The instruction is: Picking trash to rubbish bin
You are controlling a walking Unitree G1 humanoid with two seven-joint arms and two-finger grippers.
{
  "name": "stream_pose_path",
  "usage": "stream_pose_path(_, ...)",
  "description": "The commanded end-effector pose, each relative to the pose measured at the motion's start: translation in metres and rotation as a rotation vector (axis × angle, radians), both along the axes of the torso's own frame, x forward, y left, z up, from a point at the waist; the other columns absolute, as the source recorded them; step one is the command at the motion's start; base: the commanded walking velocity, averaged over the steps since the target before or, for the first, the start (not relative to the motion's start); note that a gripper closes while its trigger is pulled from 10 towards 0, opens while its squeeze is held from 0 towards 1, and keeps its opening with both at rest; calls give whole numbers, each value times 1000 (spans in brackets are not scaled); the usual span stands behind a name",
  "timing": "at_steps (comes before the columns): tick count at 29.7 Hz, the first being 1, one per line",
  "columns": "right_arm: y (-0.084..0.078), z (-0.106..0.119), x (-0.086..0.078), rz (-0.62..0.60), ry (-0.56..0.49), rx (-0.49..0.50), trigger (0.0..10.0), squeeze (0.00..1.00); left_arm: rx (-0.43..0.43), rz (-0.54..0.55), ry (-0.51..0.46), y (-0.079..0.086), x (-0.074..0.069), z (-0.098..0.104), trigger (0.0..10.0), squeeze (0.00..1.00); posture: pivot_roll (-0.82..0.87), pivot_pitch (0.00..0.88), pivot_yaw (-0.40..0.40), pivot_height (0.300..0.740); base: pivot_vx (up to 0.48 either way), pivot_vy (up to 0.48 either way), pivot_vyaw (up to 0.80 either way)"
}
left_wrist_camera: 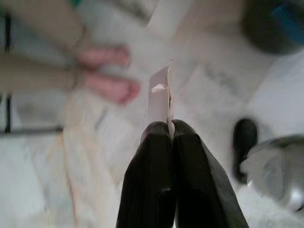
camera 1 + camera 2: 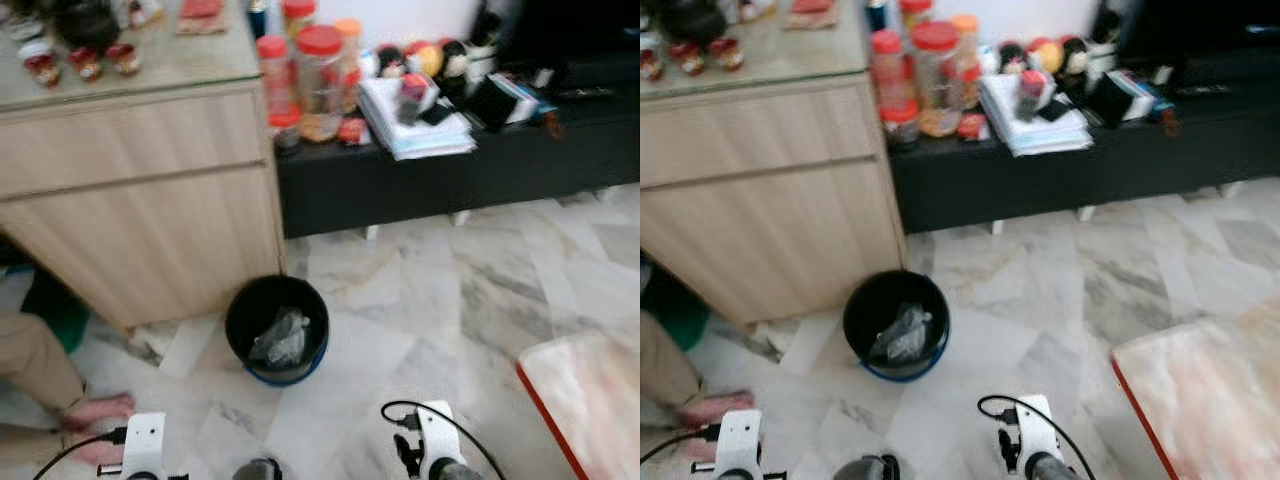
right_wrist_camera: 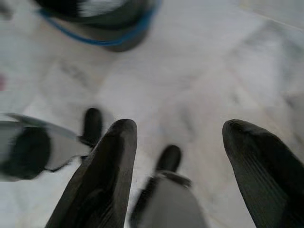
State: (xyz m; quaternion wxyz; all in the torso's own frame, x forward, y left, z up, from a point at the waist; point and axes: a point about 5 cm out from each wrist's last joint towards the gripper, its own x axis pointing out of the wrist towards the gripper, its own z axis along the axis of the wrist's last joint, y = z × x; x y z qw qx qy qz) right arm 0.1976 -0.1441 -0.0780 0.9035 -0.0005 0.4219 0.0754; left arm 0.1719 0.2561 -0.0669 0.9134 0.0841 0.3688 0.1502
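Grey-veined marble floor (image 2: 420, 300) under me, wide and bare out to my right as far as the red-edged corner of a mat (image 2: 585, 395). Ahead, a light wood cabinet (image 2: 130, 200) boxes in the left side, and a low black shelf (image 2: 450, 165) crowded with red-lidded jars (image 2: 318, 80) and stacked papers (image 2: 415, 125) runs along the back wall. The black rubbish bin (image 2: 277, 330) sits on the floor just off the cabinet's lower right corner, blue handle round it just below the rim, crumpled clear plastic (image 2: 282, 338) already lying inside. A person's bare feet (image 2: 95, 425) rest on the floor at my far left, close to my left arm. My left gripper (image 1: 170, 127) is pinched tight on a thin pale scrap of trash (image 1: 159, 97), the strip sticking out past my fingertips, over the floor near those feet. My right gripper (image 3: 178, 137) is spread wide, nothing between the fingers (image 3: 107, 175), hanging over bare marble with the bin's rim just beyond.
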Motion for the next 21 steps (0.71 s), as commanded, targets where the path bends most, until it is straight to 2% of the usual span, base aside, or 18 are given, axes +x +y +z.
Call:
stream_pose_path(1, -2, -3, -5, -12, 16, 2, 10000, 0, -3, 25, 22, 3, -6, -3, 10000, 0, 151, 210, 5, 740, 337, 0, 0)
stream_pose_path(21, -4, -2, -4, -2, 11, -23, 10000, 0, 1, 42, 23, 6, -8, -2, 10000, 0, 153, 205, 6, 740, 338, 0, 0)
